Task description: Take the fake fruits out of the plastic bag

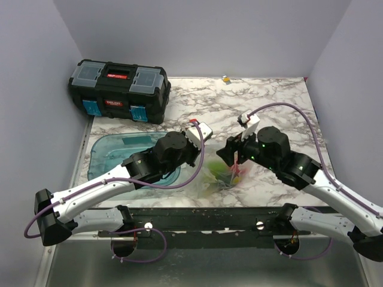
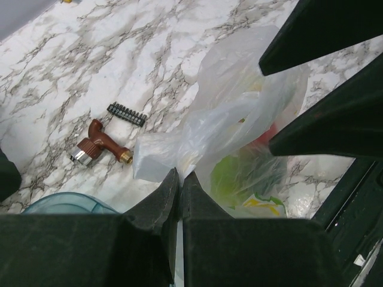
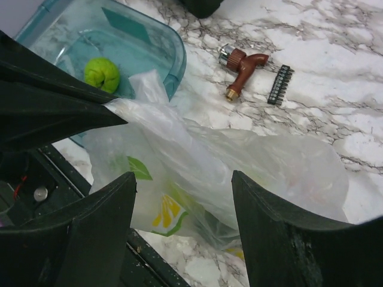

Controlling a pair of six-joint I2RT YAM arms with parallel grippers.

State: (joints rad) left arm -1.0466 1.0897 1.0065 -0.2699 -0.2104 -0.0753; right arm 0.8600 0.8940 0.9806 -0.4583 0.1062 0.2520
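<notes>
At the near edge of the table [image 1: 281,113], just beyond the arms' bases, the plastic bag [image 1: 222,174] lay crumpled between the two wrists with the remaining fake fruits [image 2: 232,176] inside it. A green one and a red one showed through the film; the others were too veiled to tell apart. The left gripper [image 2: 181,176] had its jaws pressed together on a fold of the bag's edge, apparently to anchor the film so the bag would not drag about. The right gripper [image 3: 182,179] stood with its jaws spread, one on each side of a raised ridge of plastic, holding nothing. That looked like readiness either to pinch the film or to reach for a fruit; I could not tell which. Only one fruit appeared to be out so far, so the task seemed to be at an early stage.

Just left of the bag sat a blue tray [image 1: 114,149] with a lime-green fruit [image 3: 102,73] in it, near enough to serve as a drop-off place. Beyond the bag, on bare marble, lay a brown-handled tool [image 2: 99,143] and a black strip of bits [image 2: 127,113], near each other and apart from the bag. Farther back on the left stood a black toolbox [image 1: 119,89]. At the far edge was a small yellow object [image 1: 225,78], too small to identify.
</notes>
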